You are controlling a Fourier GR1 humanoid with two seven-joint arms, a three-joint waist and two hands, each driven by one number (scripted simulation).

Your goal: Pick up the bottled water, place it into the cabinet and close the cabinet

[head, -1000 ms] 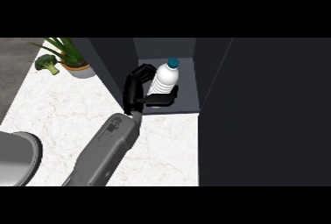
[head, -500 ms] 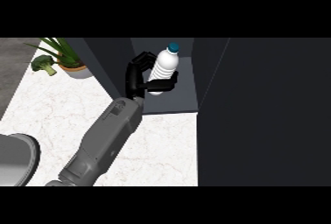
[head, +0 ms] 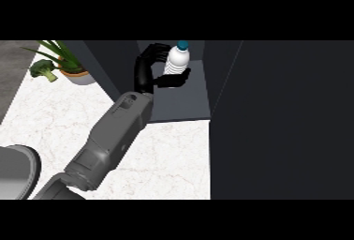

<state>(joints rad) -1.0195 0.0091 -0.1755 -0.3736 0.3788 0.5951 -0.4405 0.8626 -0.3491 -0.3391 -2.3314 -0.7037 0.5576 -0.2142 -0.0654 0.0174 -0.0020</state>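
— So, what is showing at the counter right now?

— One grey forearm (head: 104, 145) is coming in from the lower left, and the robot's left hand (head: 147, 68) is reaching into the open cabinet (head: 181, 103). Its black fingers and thumb are curling round the bottled water (head: 178, 58), gripping the middle of the body. The bottle is leaning a little to the right inside the compartment. I cannot tell whether its base is touching the shelf floor or hanging just above it. The right hand is not showing anywhere.

— How is that bottle likely to be handling?

— I am judging it as fairly light but top-heavy: tall, narrow and pale, with a blue cap (head: 182, 45). The plastic wall is probably smooth and a little slippery, and it may be giving slightly under a squeeze. Holding it at the waist, where the hand is now, looks right to me. Taking it near the cap would be letting it swing, and it could tip when it is set down.

— And what is lying around it?

— A tall dark panel (head: 283, 122) is filling the right side, which I am taking for the cabinet door, standing open. The white marble counter (head: 159, 159) is running below. A potted plant (head: 69, 70) and a head of broccoli (head: 43, 69) are sitting at the upper left, well apart from the bottle. A grey round thing (head: 14, 173) is showing at the lower left edge, and I cannot say what it is.
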